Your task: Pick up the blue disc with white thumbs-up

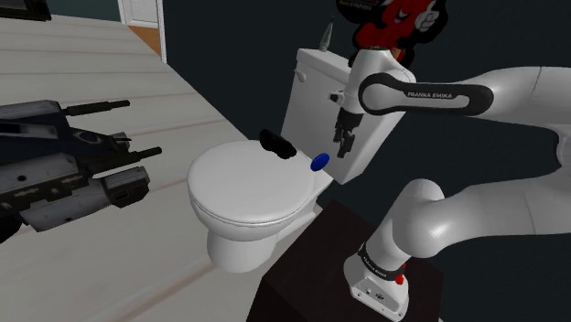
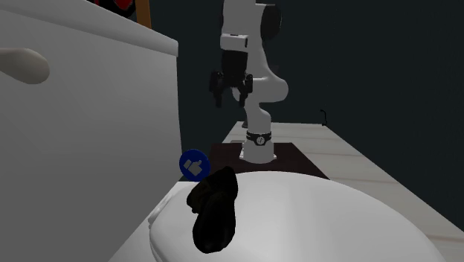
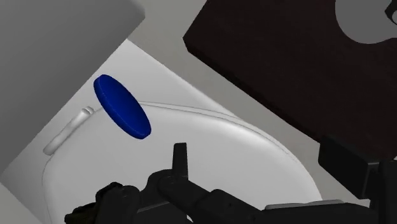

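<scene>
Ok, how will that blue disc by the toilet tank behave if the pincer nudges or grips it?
The blue disc looks thin and rigid, so it is probably stiff and light. It stands on edge at the back of the toilet lid beside the tank, so a nudge may well roll or topple it. Its smooth faces might slip.

The blue disc [image 2: 194, 164] carries a white, apparently thumbs-up mark.
</scene>
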